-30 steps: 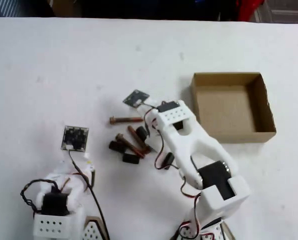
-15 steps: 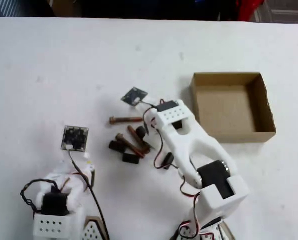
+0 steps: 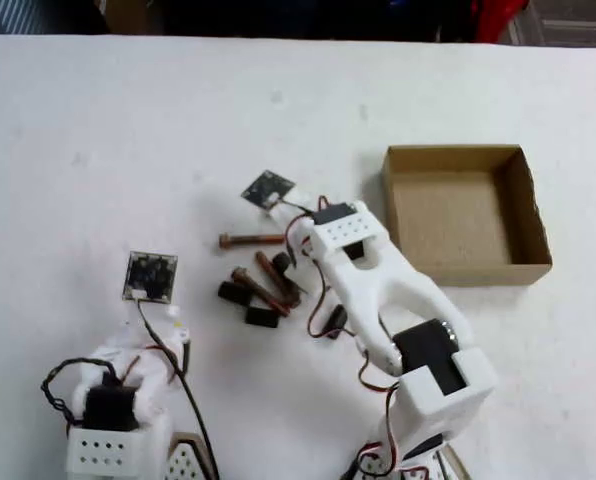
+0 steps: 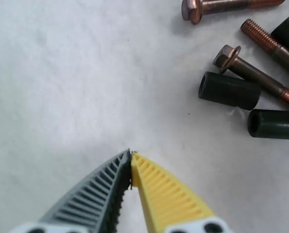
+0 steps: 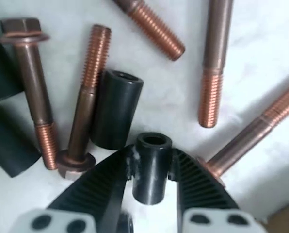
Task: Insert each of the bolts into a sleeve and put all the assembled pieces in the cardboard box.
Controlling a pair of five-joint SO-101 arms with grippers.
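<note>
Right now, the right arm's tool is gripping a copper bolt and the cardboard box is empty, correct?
Not quite. The right wrist view shows the right tool gripping a black sleeve instead. The cardboard box is empty, as you said.

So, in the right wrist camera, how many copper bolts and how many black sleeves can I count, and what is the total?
copper bolts: 5
black sleeves: 4, one of them between the fingers of the right gripper
total: 9
</note>
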